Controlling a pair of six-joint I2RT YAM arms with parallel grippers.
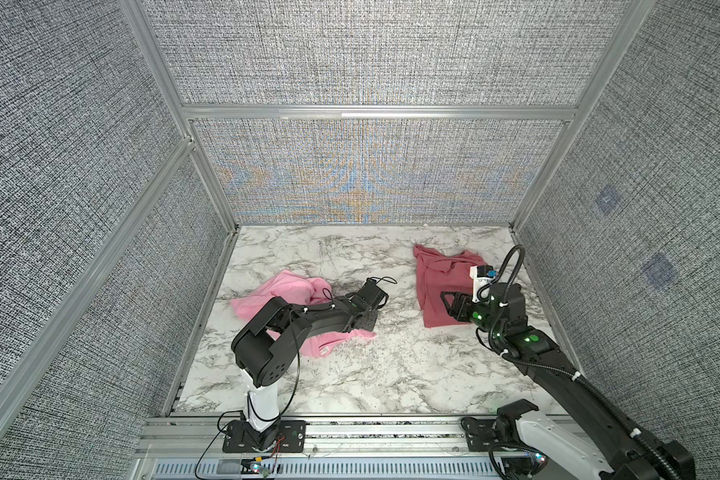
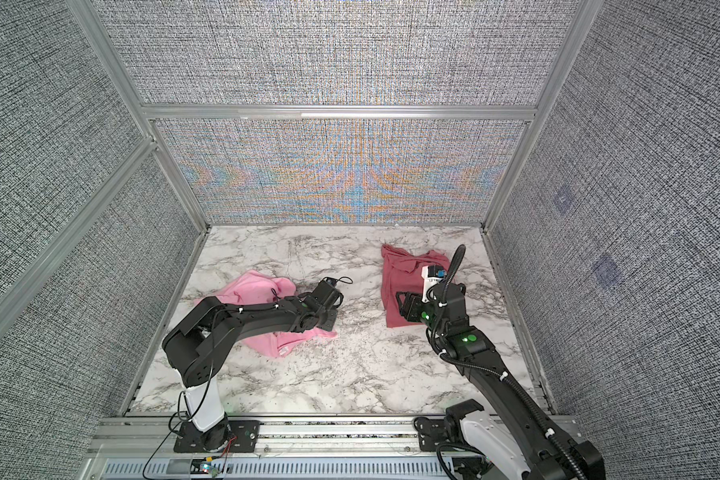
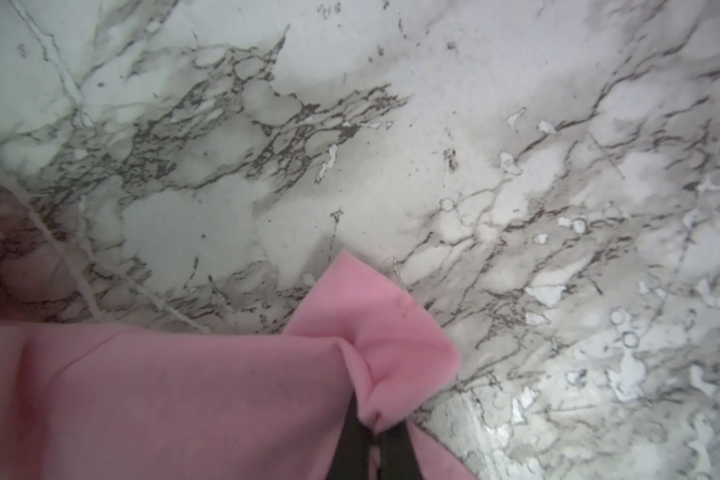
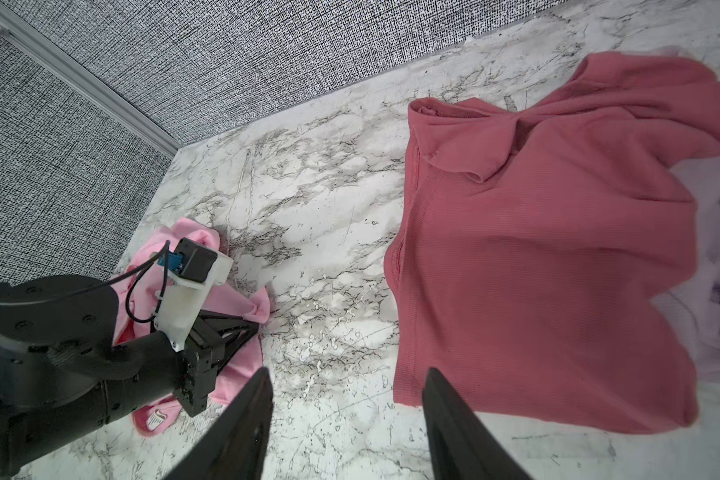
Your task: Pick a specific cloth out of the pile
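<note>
The bright pink cloth (image 1: 292, 291) (image 2: 258, 291) lies crumpled on the marble table at the left, partly under my left arm. My left gripper (image 1: 368, 326) (image 2: 327, 324) is shut on a folded corner of it. In the left wrist view the dark fingertips (image 3: 352, 440) pinch that pink fold (image 3: 391, 353). The pile is at the back right: a rose-red cloth (image 1: 441, 270) (image 4: 537, 249) lies over a pale mauve-grey cloth (image 4: 715, 232). My right gripper (image 1: 444, 300) (image 4: 347, 374) hangs open over the rose-red cloth's near left edge, holding nothing.
The marble table (image 1: 391, 374) is boxed in by grey woven walls on three sides, with aluminium framing (image 1: 375, 112). Bare marble separates the pink cloth from the pile. Both arm bases stand on a rail (image 1: 391, 432) at the front edge.
</note>
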